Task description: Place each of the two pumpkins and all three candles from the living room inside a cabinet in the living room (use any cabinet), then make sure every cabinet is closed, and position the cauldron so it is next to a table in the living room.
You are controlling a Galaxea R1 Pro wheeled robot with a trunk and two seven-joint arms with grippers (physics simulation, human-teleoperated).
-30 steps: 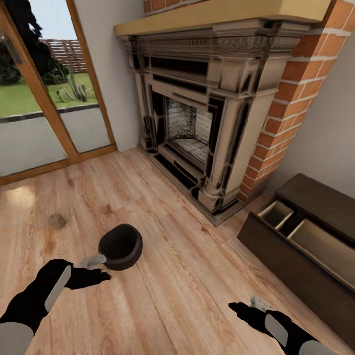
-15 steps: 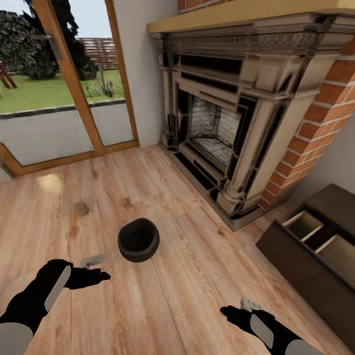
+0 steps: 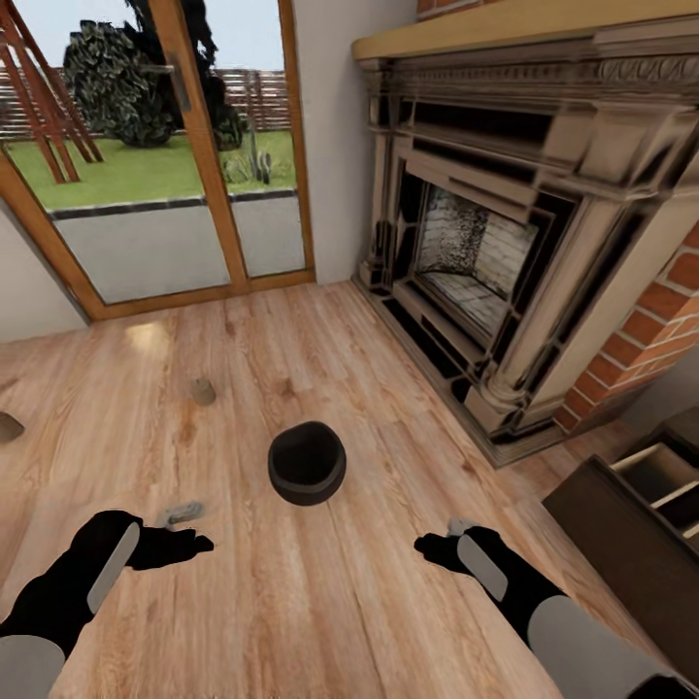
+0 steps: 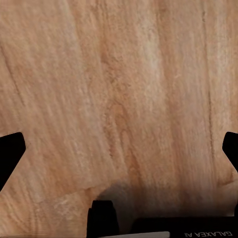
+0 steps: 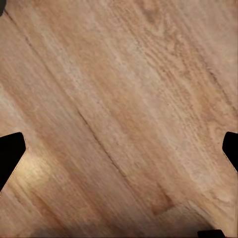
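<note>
Head view: matte black cauldron [image 3: 307,462] sits upright on floor; both jaws wide, empty.

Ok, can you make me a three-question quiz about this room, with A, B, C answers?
1. Where is the black pot?
A. On the wood floor, in front of the robot
B. Inside the fireplace
C. On top of the dark cabinet

2. How many small tan candles sit on the floor?
A. None
B. Two
C. Five

3. What are the robot's grippers doing?
A. Both open and empty
B. Left one holding the pot
C. Right one holding a candle

Answers: 1 A, the pot stands on bare boards between the arms. 2 B, one candle lies beyond the pot, another sits at the picture's left edge. 3 A, both wrist views show fingers spread wide over bare floor.
</note>
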